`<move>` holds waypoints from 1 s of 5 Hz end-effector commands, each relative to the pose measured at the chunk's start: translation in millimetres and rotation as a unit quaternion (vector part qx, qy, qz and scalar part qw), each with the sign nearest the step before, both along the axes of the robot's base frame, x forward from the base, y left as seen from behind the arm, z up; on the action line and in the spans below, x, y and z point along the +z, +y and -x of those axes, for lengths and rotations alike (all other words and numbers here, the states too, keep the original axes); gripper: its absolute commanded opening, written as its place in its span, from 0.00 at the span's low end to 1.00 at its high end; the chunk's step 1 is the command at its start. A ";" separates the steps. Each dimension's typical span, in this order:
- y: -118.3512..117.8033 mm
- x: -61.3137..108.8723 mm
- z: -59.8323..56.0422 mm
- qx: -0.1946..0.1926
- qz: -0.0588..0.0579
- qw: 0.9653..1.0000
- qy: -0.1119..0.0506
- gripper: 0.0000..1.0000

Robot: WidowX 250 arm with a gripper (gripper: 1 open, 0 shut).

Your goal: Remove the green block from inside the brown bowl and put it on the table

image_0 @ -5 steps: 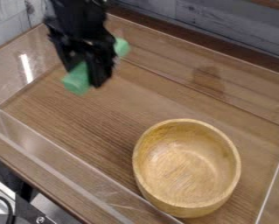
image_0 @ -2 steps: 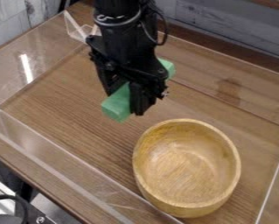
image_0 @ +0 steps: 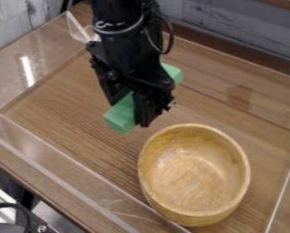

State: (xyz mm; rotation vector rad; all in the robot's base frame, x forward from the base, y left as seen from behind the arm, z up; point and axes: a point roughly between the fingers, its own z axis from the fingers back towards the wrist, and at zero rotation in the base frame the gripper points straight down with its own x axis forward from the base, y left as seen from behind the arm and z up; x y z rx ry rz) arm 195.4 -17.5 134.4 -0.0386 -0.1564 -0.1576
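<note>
My black gripper (image_0: 135, 102) is shut on the green block (image_0: 122, 116), which sticks out on both sides of the fingers, one end at the lower left and one at the upper right. It hangs over the table (image_0: 62, 100), just left of and behind the brown bowl (image_0: 194, 173). The bowl rests at the front right and its inside shows only bare wood grain. How high the block sits above the tabletop is hard to judge.
Clear acrylic walls (image_0: 62, 173) edge the table at the front, left and right. A cable runs down the arm above the gripper. Bare tabletop stretches to the left and behind the bowl.
The gripper has carried the green block from the back left toward the right and front, ending close to the bowl's left rim. In the last half second it barely shifted.
</note>
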 end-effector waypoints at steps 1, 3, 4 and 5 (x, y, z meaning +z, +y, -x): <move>-1.6 6.8 -0.9 0.001 0.003 1.000 -0.020 0.00; -1.4 5.3 3.1 -0.001 0.006 1.000 -0.024 0.00; 1.3 3.6 3.7 -0.002 0.007 1.000 -0.026 0.00; 3.8 2.8 4.0 -0.002 0.008 1.000 -0.028 0.00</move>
